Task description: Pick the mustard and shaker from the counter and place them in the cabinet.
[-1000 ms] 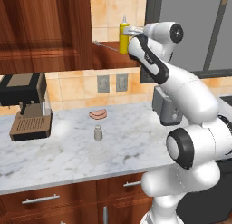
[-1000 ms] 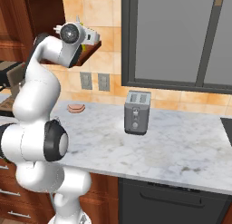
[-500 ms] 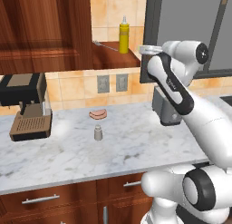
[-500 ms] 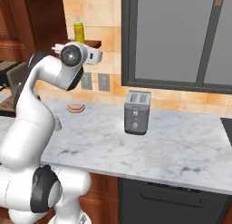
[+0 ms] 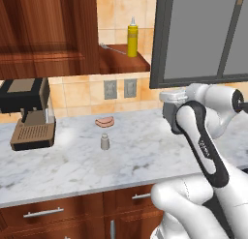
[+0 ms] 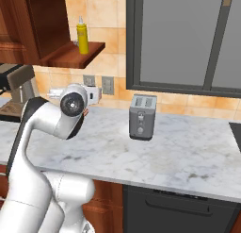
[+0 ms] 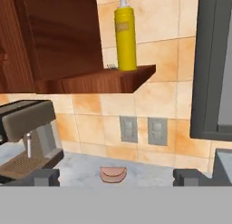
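The yellow mustard (image 5: 132,38) stands upright on the open shelf of the dark wood cabinet (image 5: 48,35), free of my fingers; it is also clear in the hand view (image 7: 125,37) and from the right (image 6: 83,36). The small grey shaker (image 5: 104,141) stands on the marble counter (image 5: 68,163), just in front of a pink food piece. My gripper (image 7: 117,177) is open and empty, its fingertips (image 7: 45,177) wide apart. It hangs over the counter below the shelf, right of the shaker, facing the wall.
A coffee machine (image 5: 28,112) sits at the counter's left end. The pink food piece (image 5: 104,121) lies near the wall sockets. A toaster (image 6: 142,117) stands to the right under the dark-framed window (image 6: 183,38). Drawers with metal handles run below the counter.
My hand has let go of the mustard, which stays on the shelf. The arm has drawn back from the cabinet and dropped down to the right, over the counter.
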